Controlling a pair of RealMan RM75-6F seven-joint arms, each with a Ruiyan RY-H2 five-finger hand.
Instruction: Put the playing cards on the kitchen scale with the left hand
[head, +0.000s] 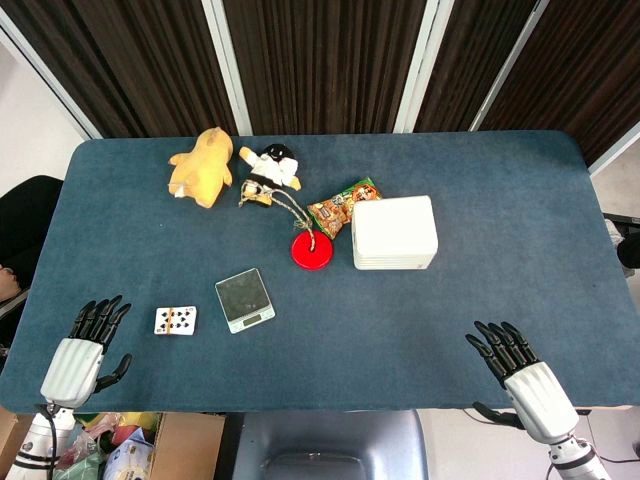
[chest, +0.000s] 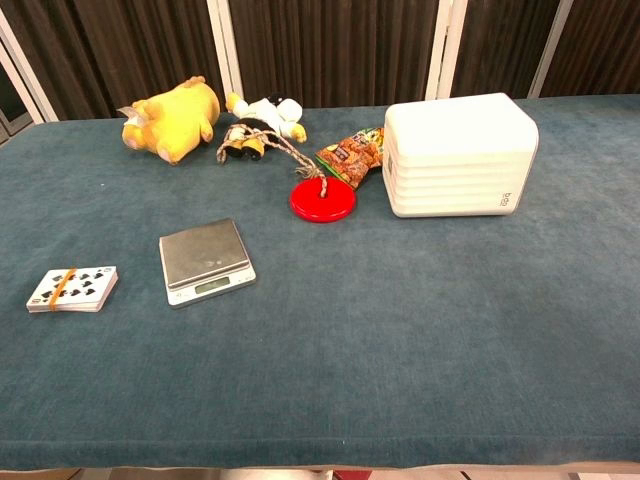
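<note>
A deck of playing cards (head: 175, 320) (chest: 73, 289), bound by an orange rubber band, lies face up on the blue table to the left of the kitchen scale (head: 245, 299) (chest: 205, 260). The scale is small and silver, with nothing on its platform. My left hand (head: 88, 347) hovers over the table's front-left edge, open, fingers spread, a short way left of the cards and apart from them. At the front-right edge my right hand (head: 515, 365) hovers open and holds nothing. Neither hand shows in the chest view.
Behind the scale lie a red disc (head: 312, 250) (chest: 322, 201) on a rope, a snack packet (head: 344, 207), and a white box (head: 394, 232) (chest: 458, 154). A yellow plush (head: 203, 165) and a penguin plush (head: 272, 166) sit at the back.
</note>
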